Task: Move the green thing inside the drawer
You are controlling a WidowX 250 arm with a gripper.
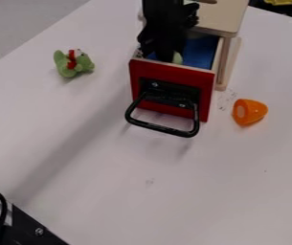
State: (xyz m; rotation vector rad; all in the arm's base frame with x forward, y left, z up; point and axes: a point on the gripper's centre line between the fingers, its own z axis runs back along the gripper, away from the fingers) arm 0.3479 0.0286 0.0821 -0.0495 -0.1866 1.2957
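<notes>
Hanging nearly upright over the open drawer (206, 93), the black claw (164, 48) pointed down into its blue interior. The drawer had a flat red front, pale wooden sides and a rounded handle (164, 128) of bent black rod; it stood out of a smooth, light wooden box (223, 15) by the far edge of the tabletop (141, 201). A small, pale green thing (177, 58) with a rounded outline sat inside the drawer, right at the claw's lower end. Whether the claw was apart, together or clamped on it, I could not tell.

The arm (162, 9) dropped in from the top of the view, dark and steep. Toward the tabletop's left edge lay a fuzzy green soft toy (75, 64) with a red band. Right of the drawer, a glossy orange piece (250, 112), domed with a paler flat end, rested on its side on the matte white surface.
</notes>
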